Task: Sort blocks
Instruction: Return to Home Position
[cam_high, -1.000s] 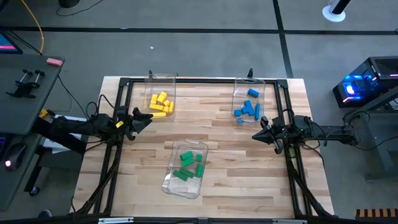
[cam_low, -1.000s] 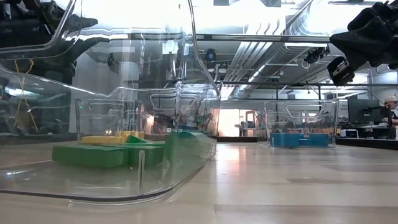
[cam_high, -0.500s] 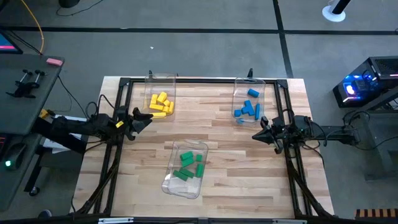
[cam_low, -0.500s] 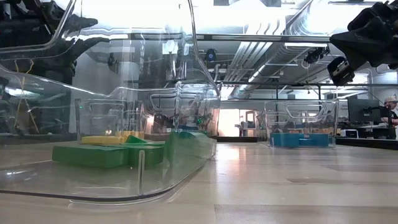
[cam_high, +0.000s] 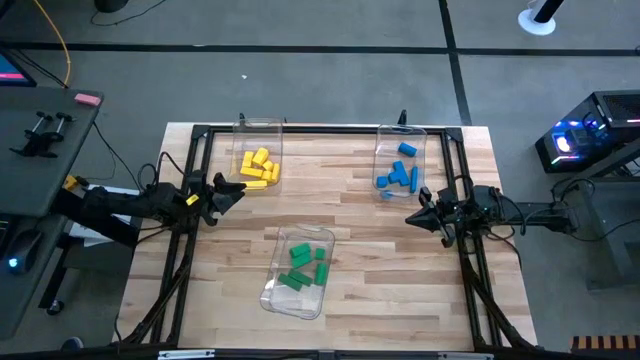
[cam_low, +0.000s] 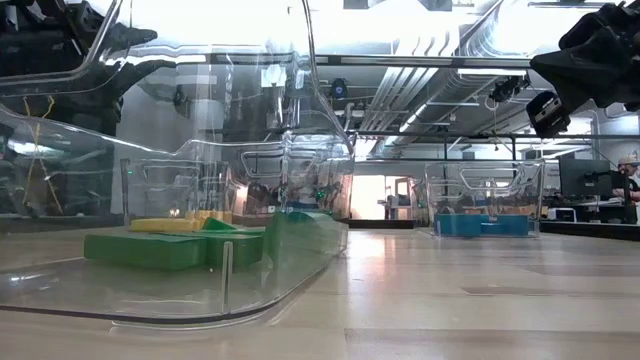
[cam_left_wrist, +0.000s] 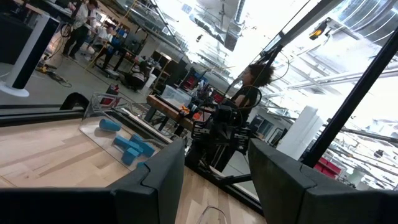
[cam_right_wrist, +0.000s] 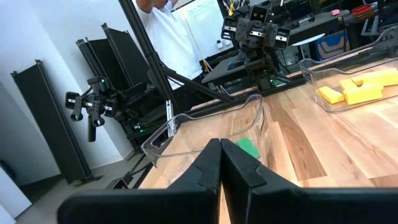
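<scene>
The blocks lie sorted by colour in three clear bins on the wooden table. Yellow blocks (cam_high: 258, 166) fill the far-left bin, blue blocks (cam_high: 400, 174) the far-right bin, green blocks (cam_high: 305, 266) the near middle bin. My left gripper (cam_high: 236, 188) hovers open at the table's left edge, with nothing between its fingers (cam_left_wrist: 163, 177). My right gripper (cam_high: 412, 217) hovers shut at the right edge, its fingers (cam_right_wrist: 219, 163) together and empty. Both point toward the table's middle, above the wood.
A black frame (cam_high: 330, 129) runs around the tabletop. The green bin (cam_low: 200, 255) stands close in front of the low camera. In the right wrist view a person in a white shirt (cam_right_wrist: 166, 31) stands beyond the table's left side.
</scene>
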